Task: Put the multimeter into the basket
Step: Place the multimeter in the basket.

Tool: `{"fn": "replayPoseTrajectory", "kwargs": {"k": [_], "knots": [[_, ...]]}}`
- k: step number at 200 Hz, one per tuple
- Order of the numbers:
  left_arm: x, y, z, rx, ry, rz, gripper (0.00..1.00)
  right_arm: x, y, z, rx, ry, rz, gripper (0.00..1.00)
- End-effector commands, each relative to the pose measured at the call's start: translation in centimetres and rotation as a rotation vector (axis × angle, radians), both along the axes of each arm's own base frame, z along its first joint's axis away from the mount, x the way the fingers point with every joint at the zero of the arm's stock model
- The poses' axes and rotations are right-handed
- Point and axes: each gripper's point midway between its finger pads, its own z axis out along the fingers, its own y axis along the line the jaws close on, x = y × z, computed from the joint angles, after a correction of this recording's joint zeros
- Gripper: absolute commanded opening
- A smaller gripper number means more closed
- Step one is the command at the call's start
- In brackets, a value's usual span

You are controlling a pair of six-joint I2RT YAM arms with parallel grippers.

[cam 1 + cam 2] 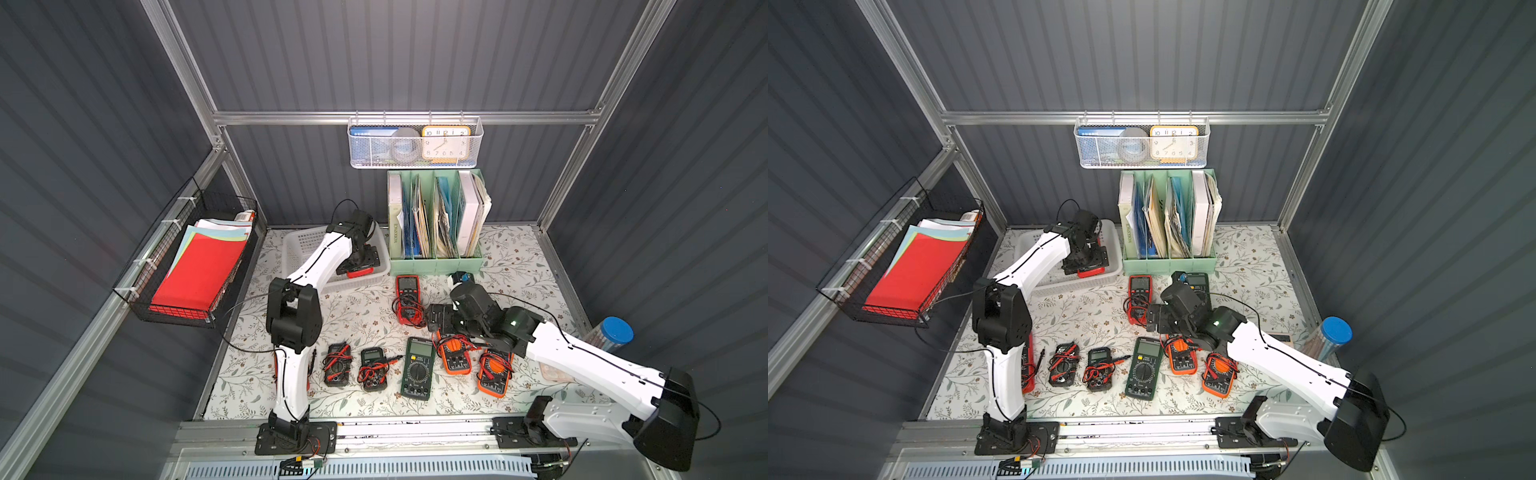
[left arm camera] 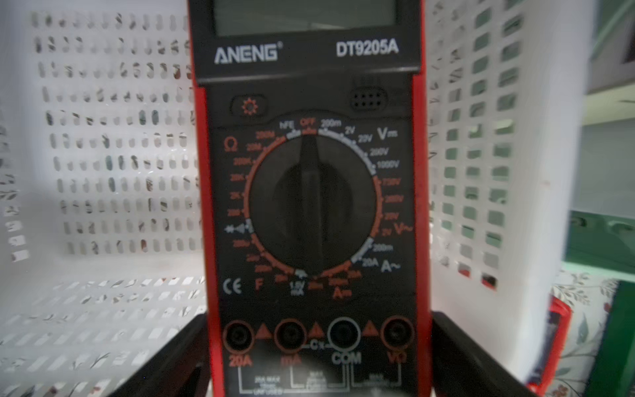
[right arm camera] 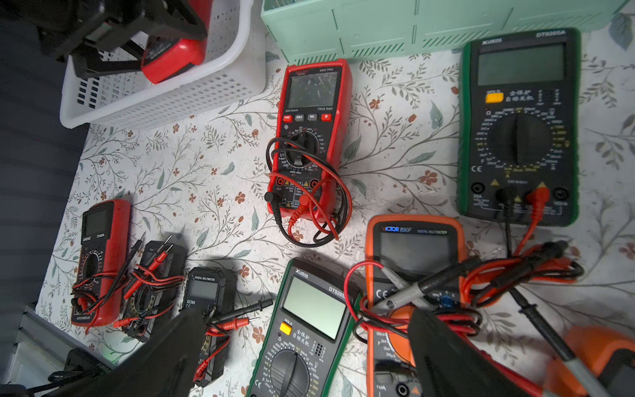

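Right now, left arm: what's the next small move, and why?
Probably lower the left gripper a little. It grips the red multimeter inside the walls of the basket, but the meter looks tilted, with its end near rim height, so opening now might drop it.

Held red multimeter (image 2: 309, 206): we read "ANENG" and "DT9205A" under its screen, "OFF" at the dial's top, "CE", and "20A" and "COM" at the jacks.
Red meter mid-table (image 3: 311, 137): we make out "890C PRO", "TRUE RMS", "HOLD", "REL".
Orange meter (image 3: 415, 247): "VICTOR 890F".
Far green meter (image 3: 519, 127): "DT9205A", "CE".
Near green meter (image 3: 302, 330): "DT9205", "HOLD".
Small black meter (image 3: 206, 295): "DIGITAL MULTIMETER", "SZ308".
Clock (image 1: 445, 143): we read 10, 11, 12 and 2 along its top.
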Motion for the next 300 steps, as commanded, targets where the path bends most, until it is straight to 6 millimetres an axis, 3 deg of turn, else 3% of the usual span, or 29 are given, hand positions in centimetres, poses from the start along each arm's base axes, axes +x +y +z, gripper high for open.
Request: {"fn": "replayPoseTrajectory", "kwargs": {"k": [1,47,116,134,147,167,207,221,268,300], "knots": [[1.6,-1.1,1.3,-0.025,-0.056,-0.019,0.00,0.7,1.0,0.6,0.026,0.002,0.000,0.99],[3.3,-1.5,-0.3,0.006,-0.020,-0.052,0.00,0.5,1.1,0.2,0.030,0.018,0.001,0.99],[2.8,-1.3,-3.7,0.028,0.049,-0.059,0.05,0.4,0.6,0.0,0.027,0.012,-0.012,0.99],[2.8,-1.3,-4.0,0.037,0.055,-0.086,0.16,0.4,0.6,-0.1,0.025,0.012,-0.014,0.99],[2.7,-1.4,-4.3,0.038,0.062,-0.096,0.36,0.4,0.5,-0.1,0.022,0.013,-0.015,0.99],[2.6,-1.3,-4.4,0.044,0.065,-0.108,0.59,0.4,0.5,-0.1,0.024,0.011,-0.015,0.99],[2.8,-1.6,-4.3,0.042,0.065,-0.136,0.83,0.4,0.6,0.0,0.027,0.012,-0.015,0.99],[3.0,-1.6,-4.1,0.042,0.057,-0.137,0.99,0.4,0.6,0.0,0.027,0.012,-0.017,0.99],[3.4,-2.0,-2.0,0.023,0.028,-0.152,0.99,0.4,0.6,0.0,0.025,0.011,-0.019,0.99],[4.1,-2.0,1.6,0.019,-0.053,-0.147,0.99,0.5,0.6,0.1,0.027,0.009,-0.019,0.99]]}}
